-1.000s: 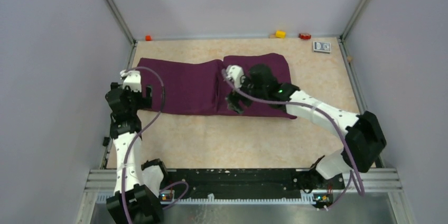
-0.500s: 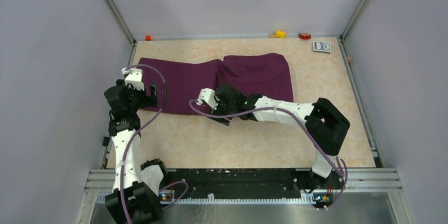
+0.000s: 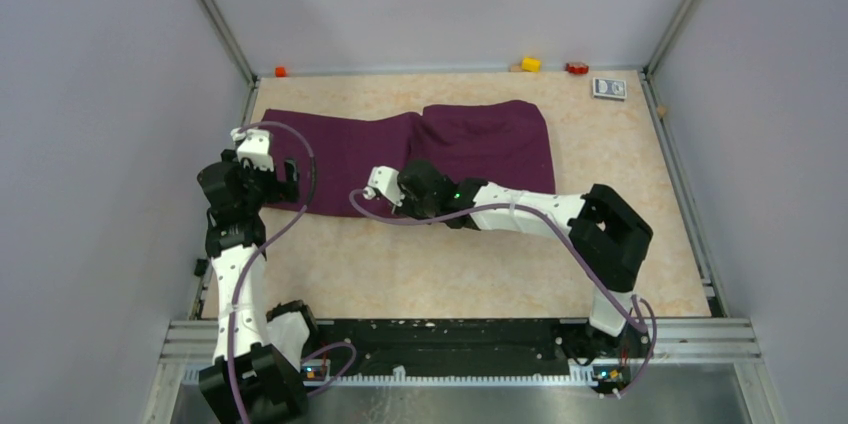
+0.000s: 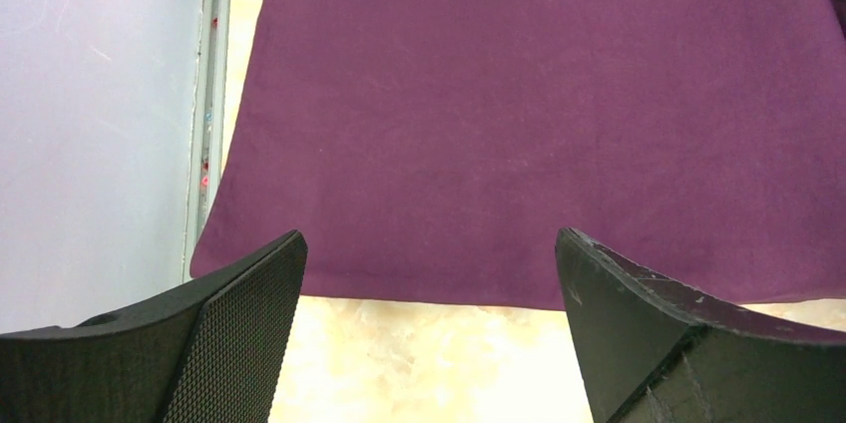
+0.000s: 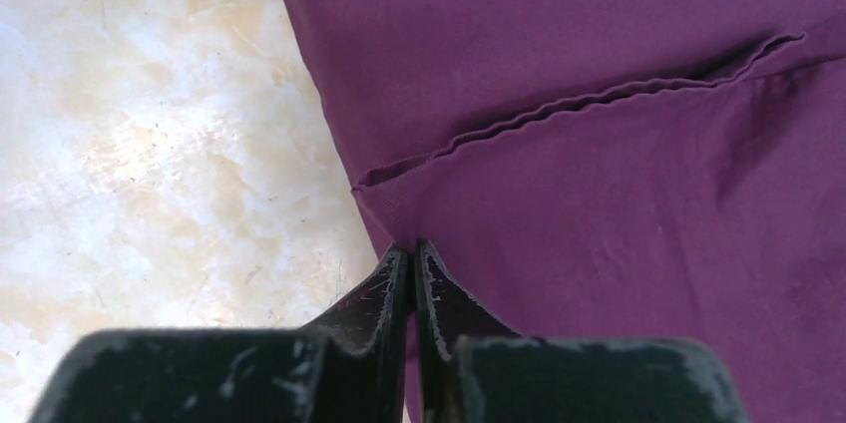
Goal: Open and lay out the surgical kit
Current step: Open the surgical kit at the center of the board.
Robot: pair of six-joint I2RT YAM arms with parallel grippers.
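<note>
From above, find the purple cloth wrap (image 3: 470,139) lying long-ways left to right, right gripper (image 3: 420,204) at its near mid-edge; from left wrist, see left gripper (image 4: 429,235) gaping over the left end; from right wrist, see that pincer clenched at the edge.

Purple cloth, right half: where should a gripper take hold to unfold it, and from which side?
Take the purple cloth by the corner of its top flap, where the wavy hem meets the near edge. Come in low from the table on the near side: that edge is loose and layered, the middle flat. The right gripper has its jaws pinched there.
</note>
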